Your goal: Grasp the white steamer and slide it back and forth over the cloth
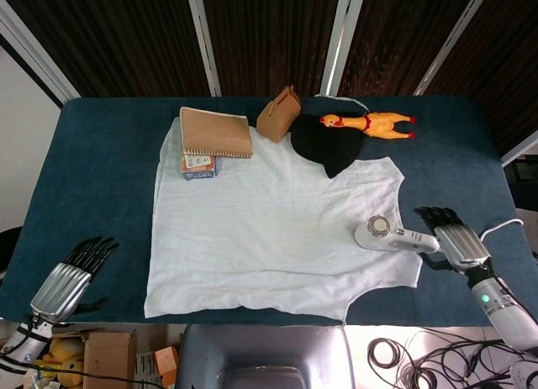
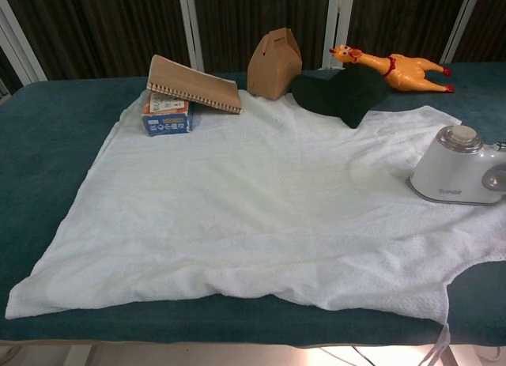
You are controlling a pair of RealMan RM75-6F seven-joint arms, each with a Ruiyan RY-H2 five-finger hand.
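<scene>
The white steamer (image 1: 388, 235) lies on the right part of the white cloth (image 1: 269, 229), its handle pointing right and its cord trailing off to the right. In the chest view the steamer (image 2: 457, 176) sits at the right edge on the cloth (image 2: 237, 208). My right hand (image 1: 458, 240) hovers flat with fingers spread just right of the steamer's handle, holding nothing. My left hand (image 1: 69, 277) is open at the table's front left corner, well off the cloth. Neither hand shows in the chest view.
At the back of the cloth stand a brown notebook (image 1: 216, 132) on a small blue box (image 1: 198, 165), a brown paper box (image 1: 279, 113), a black cloth (image 1: 324, 145) and a yellow rubber chicken (image 1: 367, 123). The blue table (image 1: 101, 170) borders the cloth all round.
</scene>
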